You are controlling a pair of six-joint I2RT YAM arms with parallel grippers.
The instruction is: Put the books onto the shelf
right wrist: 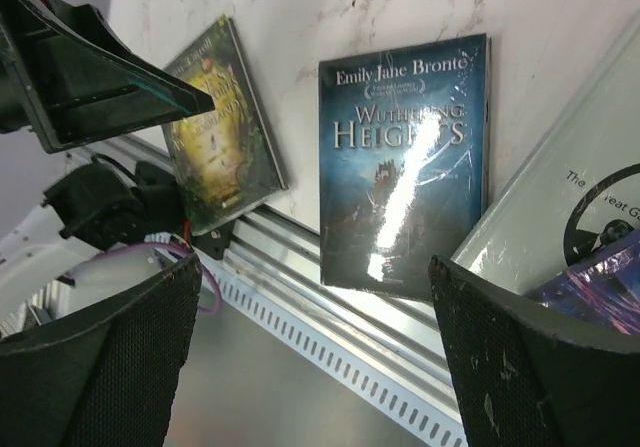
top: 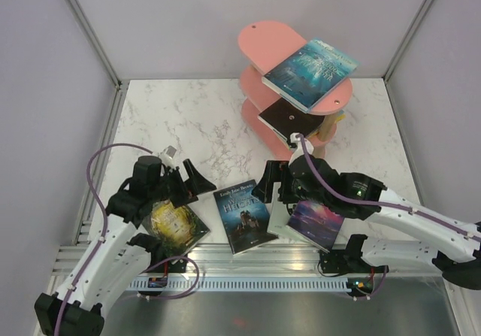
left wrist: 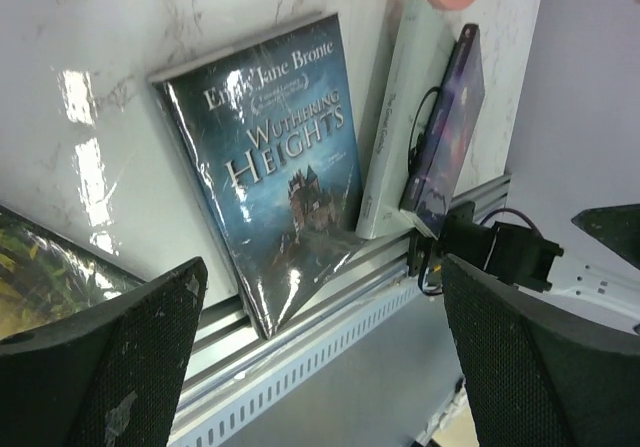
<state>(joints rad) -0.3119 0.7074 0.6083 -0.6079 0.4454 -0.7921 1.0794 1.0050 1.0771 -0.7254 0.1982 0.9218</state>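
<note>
Closest to my right wrist lens are its two black pads (right wrist: 110, 357), spread to the lower corners of the frame with nothing between them. The right gripper (top: 272, 188) is released and empty. The left gripper (top: 188, 180) is likewise wide apart and holds nothing.

Between them, lower centre of the overhead frame, lies the Wuthering Heights paperback (top: 243, 216). It is flat and face up, with its near end out over the aluminium rail (right wrist: 330, 337) at the front edge of the table (top: 195, 118). I take this as the book to fetch now.

Lying flat, it offers no side to pinch from above. I would come in low at the overhanging end, one finger beneath and one on the cover, and bite deep, since the glossy wrap looks slippery.

At lower left of the overhead frame the green-gold book (top: 174, 227) sits partly under the left arm. To the right, the purple book (top: 316, 222) lies on a pale book (right wrist: 570, 197) just beside my target, so I would keep the outer finger off them.

At upper centre the pink shelf (top: 263, 39) carries a teal-blue book (top: 310, 71) on top and a dark book (top: 289, 118) on the middle board. I judge two placed, four left.
</note>
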